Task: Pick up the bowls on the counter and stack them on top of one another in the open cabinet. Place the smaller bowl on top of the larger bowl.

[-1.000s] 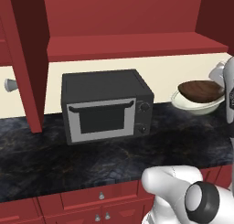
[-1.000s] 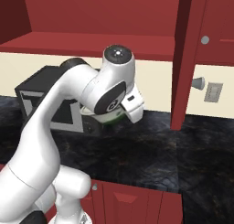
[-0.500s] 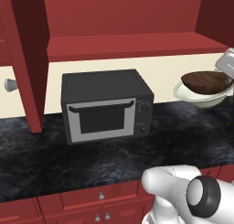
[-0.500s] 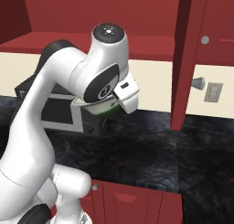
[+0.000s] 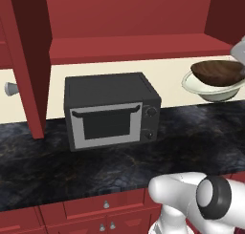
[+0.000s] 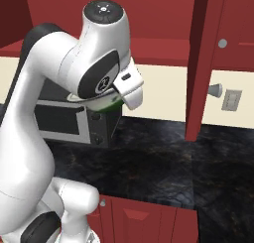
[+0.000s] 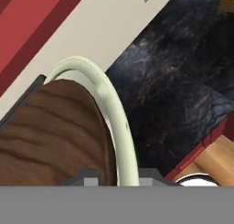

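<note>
Gripper [image 7: 119,179] pinching the cream bowl's [image 5: 210,88] rim between its fingers, brown bowl [image 5: 217,71] sitting inside it, both lifted above the black counter [image 5: 119,156], no writing readable.

light: soft and even | shadows: faint | glare: none | blur: a little, the pictures look grainy

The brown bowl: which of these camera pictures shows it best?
The left base view: there the brown bowl sits whole inside the cream bowl, both lifted above the counter. The hand view shows only a close slice of its striped inside. In the right base view the arm hides it.
</note>
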Robot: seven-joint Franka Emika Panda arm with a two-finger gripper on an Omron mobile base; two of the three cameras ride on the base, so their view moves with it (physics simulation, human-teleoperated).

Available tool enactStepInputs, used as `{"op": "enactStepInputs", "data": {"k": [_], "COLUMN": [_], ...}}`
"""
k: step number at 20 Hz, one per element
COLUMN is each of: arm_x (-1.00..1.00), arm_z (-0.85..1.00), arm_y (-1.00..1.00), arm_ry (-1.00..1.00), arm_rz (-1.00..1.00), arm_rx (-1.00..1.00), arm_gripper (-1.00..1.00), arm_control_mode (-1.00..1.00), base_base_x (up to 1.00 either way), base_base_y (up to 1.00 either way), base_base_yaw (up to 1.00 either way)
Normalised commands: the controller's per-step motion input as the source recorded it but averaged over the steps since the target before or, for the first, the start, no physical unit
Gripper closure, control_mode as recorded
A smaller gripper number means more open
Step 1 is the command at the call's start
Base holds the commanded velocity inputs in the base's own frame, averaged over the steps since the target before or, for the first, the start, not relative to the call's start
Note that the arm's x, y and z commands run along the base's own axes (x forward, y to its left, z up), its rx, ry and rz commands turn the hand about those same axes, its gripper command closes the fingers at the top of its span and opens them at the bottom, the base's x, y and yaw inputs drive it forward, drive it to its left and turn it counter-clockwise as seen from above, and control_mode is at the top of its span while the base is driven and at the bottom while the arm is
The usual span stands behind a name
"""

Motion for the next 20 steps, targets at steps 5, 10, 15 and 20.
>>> {"op": "enactStepInputs", "data": {"k": [5, 10, 15, 20], "arm_x": [-0.01, 0.01, 0.17, 0.32], "arm_z": [0.32, 0.26, 0.14, 0.01], "arm_y": [0.20, 0.27, 0.28, 0.23], "arm_ry": [-0.09, -0.08, -0.07, -0.06], "arm_rz": [0.00, 0.00, 0.00, 0.00], "arm_rx": [0.02, 0.01, 0.01, 0.01], "arm_gripper": [1.00, 1.00, 1.00, 1.00], "arm_control_mode": [-1.00, -1.00, -1.00, -1.00], "base_base_x": [0.00, 0.00, 0.00, 0.00], "base_base_y": [0.00, 0.00, 0.00, 0.00], "base_base_yaw": [0.00, 0.00, 0.00, 0.00]}}
